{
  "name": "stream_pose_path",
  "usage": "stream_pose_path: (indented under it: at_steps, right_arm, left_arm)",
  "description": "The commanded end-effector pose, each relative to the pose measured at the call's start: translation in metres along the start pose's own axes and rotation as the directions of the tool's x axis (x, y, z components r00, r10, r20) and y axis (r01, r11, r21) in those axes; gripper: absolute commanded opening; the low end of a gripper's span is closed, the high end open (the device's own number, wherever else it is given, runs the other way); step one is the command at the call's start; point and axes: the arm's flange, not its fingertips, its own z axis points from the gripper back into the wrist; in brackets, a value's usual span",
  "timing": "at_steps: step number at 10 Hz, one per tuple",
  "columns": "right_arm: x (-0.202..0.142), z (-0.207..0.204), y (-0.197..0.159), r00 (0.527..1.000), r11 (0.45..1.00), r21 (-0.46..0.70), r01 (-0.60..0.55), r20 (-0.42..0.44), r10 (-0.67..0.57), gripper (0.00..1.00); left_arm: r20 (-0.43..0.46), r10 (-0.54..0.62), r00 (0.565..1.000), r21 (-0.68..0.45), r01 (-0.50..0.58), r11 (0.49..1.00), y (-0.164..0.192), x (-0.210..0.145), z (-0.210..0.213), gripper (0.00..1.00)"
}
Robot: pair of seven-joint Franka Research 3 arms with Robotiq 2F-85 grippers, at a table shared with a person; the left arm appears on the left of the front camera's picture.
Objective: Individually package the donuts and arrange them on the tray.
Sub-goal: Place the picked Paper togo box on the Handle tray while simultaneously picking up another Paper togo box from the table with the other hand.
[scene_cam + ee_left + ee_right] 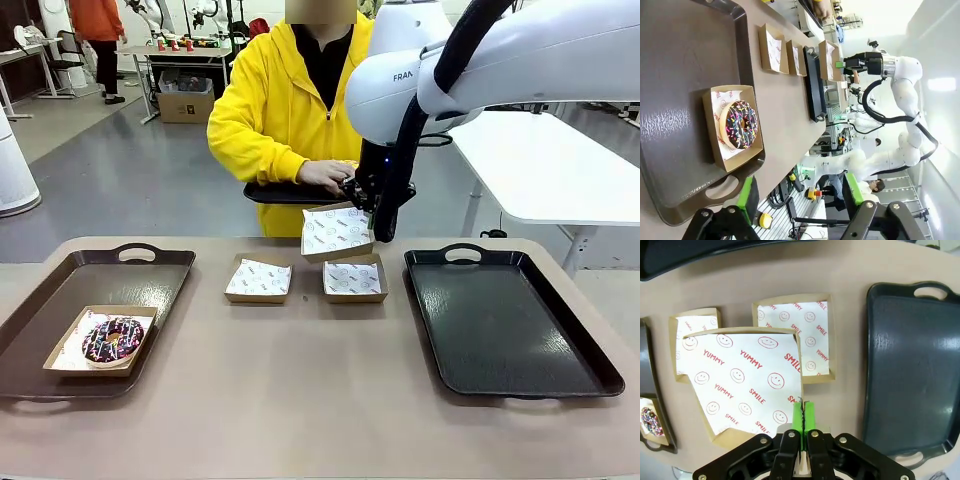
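One donut point(112, 339), the purple sprinkled one, sits boxed on the brown tray point(60, 280) to my left, and my left gripper point(800, 192) is off to the side of that tray with its jaws spread and empty. My right gripper point(802, 407) is pinched tight on the edge of a paper-lined box point(740, 385), holding it tilted in the air above the two empty boxes point(258, 278), close to the person's hand point(325, 175). I judge I'm presenting a fresh box for filling; next it needs levelling and steadying.

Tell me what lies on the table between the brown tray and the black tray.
In the front view, two paper-lined cardboard boxes lie side by side there; the right gripper holds a third box above them.
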Motion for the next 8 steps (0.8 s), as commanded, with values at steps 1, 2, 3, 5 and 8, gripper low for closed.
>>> stream_pose_path:
  at_steps: [1, 2, 3, 5, 8]
  right_arm:
    - [-0.0045, 0.0002, -0.003, 1.0, 1.0, -0.002, 0.002, -0.001, -0.002, 0.0]
    - [-0.0045, 0.0002, -0.003, 1.0, 1.0, -0.002, 0.002, -0.001, -0.002, 0.0]
    - [-0.0045, 0.0002, -0.003, 1.0, 1.0, -0.002, 0.002, -0.001, -0.002, 0.0]
    - [-0.0045, 0.0002, -0.003, 1.0, 1.0, -0.002, 0.002, -0.001, -0.002, 0.0]
    - [-0.0045, 0.0002, -0.003, 1.0, 1.0, -0.002, 0.002, -0.001, -0.002, 0.0]
  left_arm:
    - [0.003, 0.001, 1.0, -0.008, -0.001, 1.0, -0.0009, -0.001, 0.0019, 0.88]
    - [0.003, 0.001, 1.0, -0.008, -0.001, 1.0, -0.0009, -0.001, 0.0019, 0.88]
    - [0.003, 0.001, 1.0, -0.008, -0.001, 1.0, -0.0009, -0.001, 0.0019, 0.88]
    - [0.003, 0.001, 1.0, -0.008, -0.001, 1.0, -0.0009, -0.001, 0.0019, 0.88]
    - [0.003, 0.001, 1.0, -0.008, -0.001, 1.0, -0.0009, -0.001, 0.0019, 0.88]
